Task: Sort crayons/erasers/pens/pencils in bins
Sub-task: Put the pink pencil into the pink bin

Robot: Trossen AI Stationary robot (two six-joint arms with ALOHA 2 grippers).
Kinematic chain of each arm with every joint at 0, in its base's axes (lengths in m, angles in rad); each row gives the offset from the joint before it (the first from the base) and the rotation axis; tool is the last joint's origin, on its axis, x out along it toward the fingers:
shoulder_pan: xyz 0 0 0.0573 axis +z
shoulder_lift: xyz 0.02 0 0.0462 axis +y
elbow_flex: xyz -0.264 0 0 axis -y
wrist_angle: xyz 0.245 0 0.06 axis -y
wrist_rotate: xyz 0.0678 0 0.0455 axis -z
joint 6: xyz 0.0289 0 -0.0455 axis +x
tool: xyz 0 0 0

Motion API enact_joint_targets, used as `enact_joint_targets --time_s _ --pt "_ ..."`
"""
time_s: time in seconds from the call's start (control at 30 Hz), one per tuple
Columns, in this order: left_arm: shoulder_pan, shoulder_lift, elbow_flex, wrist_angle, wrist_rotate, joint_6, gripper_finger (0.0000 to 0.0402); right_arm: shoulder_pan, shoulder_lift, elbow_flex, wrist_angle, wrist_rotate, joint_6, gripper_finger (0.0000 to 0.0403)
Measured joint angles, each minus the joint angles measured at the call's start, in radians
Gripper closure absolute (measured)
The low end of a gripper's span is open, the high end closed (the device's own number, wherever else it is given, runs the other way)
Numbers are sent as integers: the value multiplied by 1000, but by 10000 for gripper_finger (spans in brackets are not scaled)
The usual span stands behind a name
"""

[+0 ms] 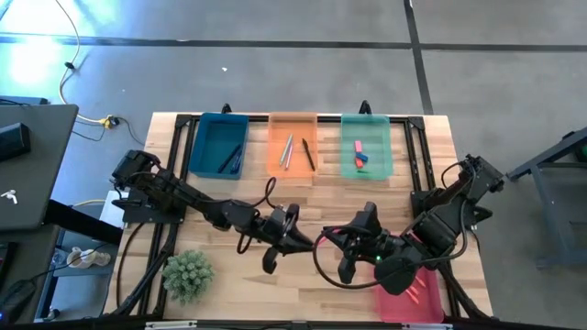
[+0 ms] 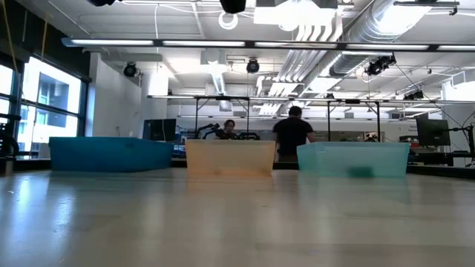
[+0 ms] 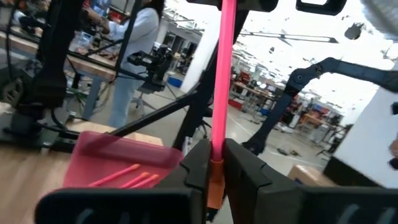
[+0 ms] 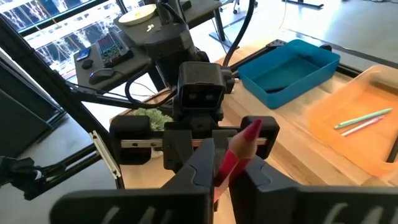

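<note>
From above, the left gripper [image 1: 292, 240] and the right gripper [image 1: 341, 246] meet near the table's [image 1: 238, 284] front middle, with the blue bin [image 1: 220, 145], orange bin [image 1: 293, 144] and green bin [image 1: 367, 145] along the far edge, erasers [image 1: 359, 156] in the green one, and the red-pink bin [image 1: 411, 298] at the front right. The left wrist view shows its fingers [image 3: 249, 171] pinched on a pink stick [image 3: 222, 74], with more pink sticks [image 3: 127, 177] lying in the red-pink bin. The right wrist view shows its fingers [image 4: 199, 165] pressed together on the same stick's other end; no writing can be read anywhere.

A wooden table [image 1: 303, 197] carries three bins along its far edge (blue [image 1: 218, 147], orange [image 1: 293, 144], green [image 1: 367, 146]), a pink bin [image 1: 413, 301] and a spiky green plant [image 1: 187, 275] in front.
</note>
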Motion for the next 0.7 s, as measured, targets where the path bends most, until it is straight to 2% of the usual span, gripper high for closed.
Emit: enact_joint_targets --time_s 0.27,0.4,0.5,0.7 --pt "0 0 0 -44 -23 34 292 0 0 0 -28 -2 8 398" --pt "1 0 0 -66 -31 34 254 3 0 0 -144 -28 97 399" --pt "7 0 0 -96 -37 34 241 3 0 0 -268 -77 198 399" --pt "20 0 0 -107 -25 34 244 4 0 0 -507 -237 369 399"
